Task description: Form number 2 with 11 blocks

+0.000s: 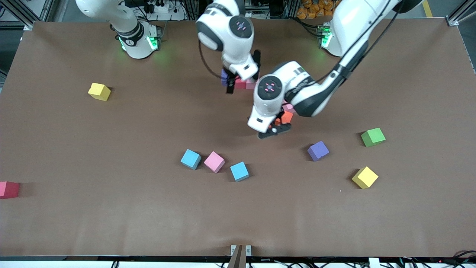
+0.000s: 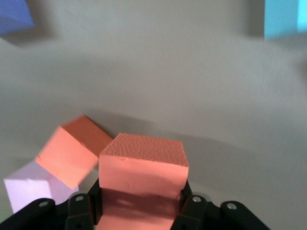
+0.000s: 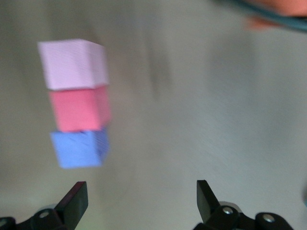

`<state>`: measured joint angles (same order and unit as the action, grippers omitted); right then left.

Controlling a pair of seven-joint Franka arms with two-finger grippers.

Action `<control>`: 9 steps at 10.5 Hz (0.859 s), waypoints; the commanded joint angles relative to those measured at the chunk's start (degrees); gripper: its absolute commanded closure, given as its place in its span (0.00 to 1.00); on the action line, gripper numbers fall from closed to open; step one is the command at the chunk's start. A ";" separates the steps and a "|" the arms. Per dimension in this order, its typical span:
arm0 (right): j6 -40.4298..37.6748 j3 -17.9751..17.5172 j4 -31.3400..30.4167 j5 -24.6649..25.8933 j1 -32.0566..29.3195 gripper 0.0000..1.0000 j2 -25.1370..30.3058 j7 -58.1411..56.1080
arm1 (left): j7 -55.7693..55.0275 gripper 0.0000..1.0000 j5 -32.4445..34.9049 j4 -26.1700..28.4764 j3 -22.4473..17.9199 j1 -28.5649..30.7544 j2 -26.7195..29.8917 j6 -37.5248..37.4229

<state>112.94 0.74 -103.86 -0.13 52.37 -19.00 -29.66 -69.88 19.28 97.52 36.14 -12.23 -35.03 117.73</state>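
Left hand (image 2: 139, 213) clenched on orange cube (image 2: 144, 177); may knock neighbouring tilted orange cube (image 2: 72, 151) when lowering. Right hand (image 3: 141, 201) released, over purple-red-pink row (image 3: 79, 112).

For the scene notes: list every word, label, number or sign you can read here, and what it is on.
Left arm: dark lettering on its white link, too small and foreshortened to read.
Blocks, such as the pink one: plain faces, no text.
Table: no markings.
Wrist views: no text.
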 commanded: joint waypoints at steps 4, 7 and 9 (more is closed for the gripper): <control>4.45 14.44 -0.56 0.48 -3.15 0.00 1.60 -0.66 | 3.35 1.00 1.64 3.63 1.64 -3.59 2.08 -0.48; 16.22 16.93 -0.99 4.42 -5.25 0.00 -0.33 -0.22 | 2.21 1.00 1.64 4.25 1.65 -4.11 1.64 1.53; 19.58 16.84 -0.56 4.17 -7.88 0.00 -1.91 0.04 | -0.15 1.00 2.07 5.47 1.83 -4.64 1.99 3.98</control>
<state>130.09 18.12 -104.69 3.04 46.26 -19.68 -30.66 -67.75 19.62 100.66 37.72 -16.53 -34.70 119.50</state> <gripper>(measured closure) 0.000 0.401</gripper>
